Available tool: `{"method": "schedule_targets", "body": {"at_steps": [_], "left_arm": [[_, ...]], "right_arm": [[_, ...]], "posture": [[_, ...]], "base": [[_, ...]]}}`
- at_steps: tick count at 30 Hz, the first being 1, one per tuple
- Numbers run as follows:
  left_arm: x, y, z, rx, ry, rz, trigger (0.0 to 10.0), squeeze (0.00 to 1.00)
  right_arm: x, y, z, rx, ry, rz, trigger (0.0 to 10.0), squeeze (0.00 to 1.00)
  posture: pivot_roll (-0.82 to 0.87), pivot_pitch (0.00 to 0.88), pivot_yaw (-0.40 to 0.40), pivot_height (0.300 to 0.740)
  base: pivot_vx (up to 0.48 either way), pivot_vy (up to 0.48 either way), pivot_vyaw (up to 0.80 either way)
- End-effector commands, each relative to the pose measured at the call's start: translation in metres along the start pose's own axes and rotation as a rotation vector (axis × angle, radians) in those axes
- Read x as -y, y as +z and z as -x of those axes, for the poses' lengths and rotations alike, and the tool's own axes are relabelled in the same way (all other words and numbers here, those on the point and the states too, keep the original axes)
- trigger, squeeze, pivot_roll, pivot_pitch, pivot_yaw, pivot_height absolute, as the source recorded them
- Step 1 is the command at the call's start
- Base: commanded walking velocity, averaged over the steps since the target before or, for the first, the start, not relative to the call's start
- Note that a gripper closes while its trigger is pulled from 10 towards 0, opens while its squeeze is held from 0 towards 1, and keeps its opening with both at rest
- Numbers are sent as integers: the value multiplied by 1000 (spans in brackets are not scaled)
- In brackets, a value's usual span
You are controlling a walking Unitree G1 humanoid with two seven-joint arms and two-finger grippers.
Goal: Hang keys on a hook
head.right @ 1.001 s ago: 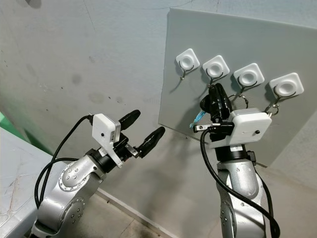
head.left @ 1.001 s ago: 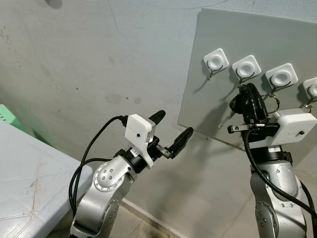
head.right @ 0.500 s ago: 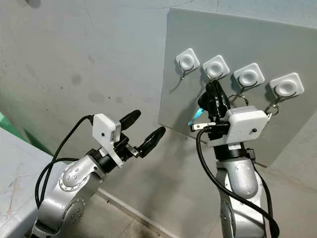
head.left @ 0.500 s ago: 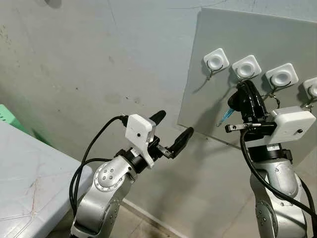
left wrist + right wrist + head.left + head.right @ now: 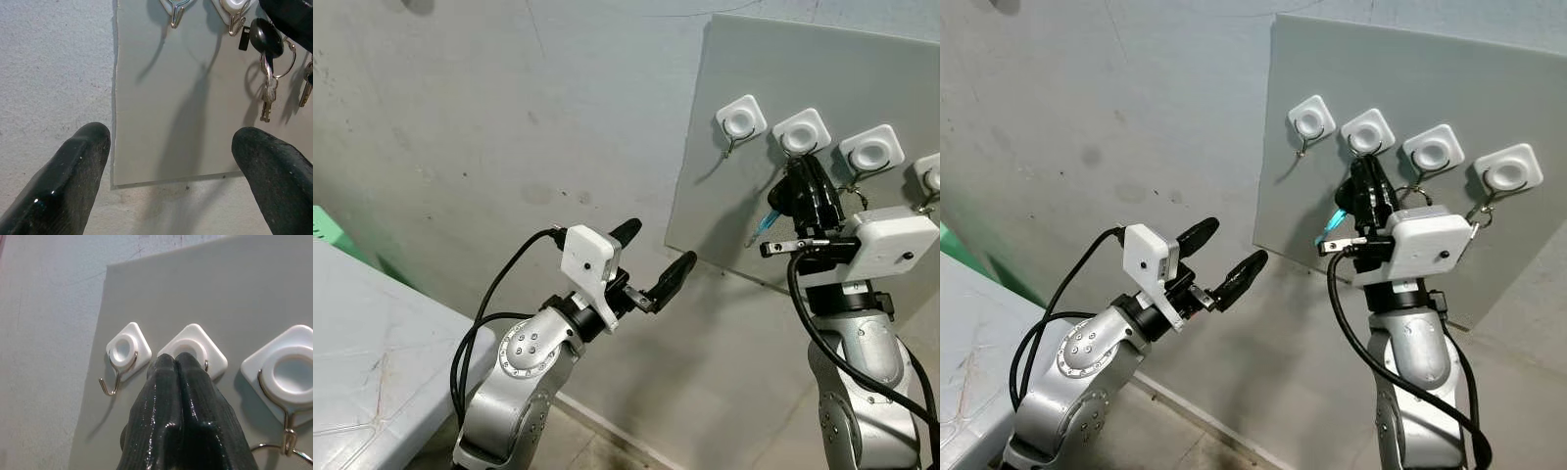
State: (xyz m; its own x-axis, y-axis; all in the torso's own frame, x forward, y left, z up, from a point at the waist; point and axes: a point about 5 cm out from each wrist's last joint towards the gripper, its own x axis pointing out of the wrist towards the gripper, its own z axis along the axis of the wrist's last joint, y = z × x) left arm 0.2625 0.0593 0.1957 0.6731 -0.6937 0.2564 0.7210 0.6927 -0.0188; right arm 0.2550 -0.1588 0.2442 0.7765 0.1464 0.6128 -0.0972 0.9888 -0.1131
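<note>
On the grey board [image 5: 773, 88], the right gripper [image 5: 176, 363] has its fingers pressed together just below the 2nd hook [image 5: 193, 350], pinching the keys [image 5: 266, 46] there. The left gripper [image 5: 651, 264] hovers wide open and empty, right by the board's lower left corner.

Matt board [image 5: 1489, 88]; metal hooks [image 5: 111, 383]; rough wall [image 5: 509, 117]

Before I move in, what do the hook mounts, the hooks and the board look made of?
Hook mounts: glossy white, likely moulded plastic. Hooks: thin bent silvery wire, probably metal, catching light. Board: flat matte grey sheet with a thin edge, plastic or painted panel, can't say which.
</note>
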Motion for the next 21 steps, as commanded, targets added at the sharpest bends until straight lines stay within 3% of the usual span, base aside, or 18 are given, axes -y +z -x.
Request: {"method": "schedule_targets", "body": {"at_steps": [1, 11, 17, 18, 21], "left_arm": [[0, 7, -1, 19, 0, -7, 10000, 0], [0, 7, -1, 23, 3, 5, 10000, 0], [0, 7, -1, 25, 7, 11, 10000, 0], [0, 8, -1, 25, 9, 14, 10000, 0], [0, 8, -1, 26, 11, 18, 10000, 0]], "right_arm": [[1, 9, -3, 43, 2, 28, 10000, 0], [-5, 7, -2, 35, 62, 76, 10000, 0], [-9, 3, 0, 19, 134, 181, 10000, 0], [-10, 1, 2, 13, 173, 247, 10000, 0], [-12, -1, 3, 6, 202, 309, 10000, 0]], "posture": [[-23, 3, -27, 740], [-23, 0, -27, 740], [-23, 0, -27, 740], [-23, 2, -27, 740], [-23, 2, -27, 740]], "base": [[0, 0, 0], [0, 0, 0], [0, 0, 0], [0, 0, 0], [0, 0, 0]]}}
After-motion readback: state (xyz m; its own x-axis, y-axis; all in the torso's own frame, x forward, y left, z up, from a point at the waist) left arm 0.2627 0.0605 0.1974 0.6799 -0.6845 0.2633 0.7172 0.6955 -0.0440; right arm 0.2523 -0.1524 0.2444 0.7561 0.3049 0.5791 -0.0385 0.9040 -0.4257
